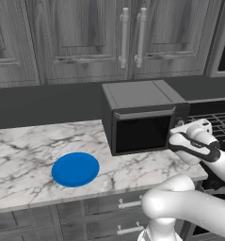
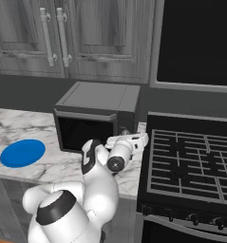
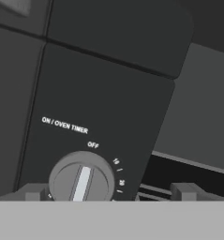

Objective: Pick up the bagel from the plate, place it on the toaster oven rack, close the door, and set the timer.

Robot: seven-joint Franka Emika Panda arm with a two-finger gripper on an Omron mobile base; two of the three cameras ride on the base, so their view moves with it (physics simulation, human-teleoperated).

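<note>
The robot's gripper (image 3: 106, 192) is spread wide open with nothing in it, right up at the round timer knob (image 3: 81, 182) on the toaster oven (image 1: 142, 117). The knob's white line points close to OFF. The oven door (image 1: 143, 132) is shut. Farther left on the marble counter (image 1: 24, 155) lies the blue plate (image 1: 75, 169), bare on top.
</note>
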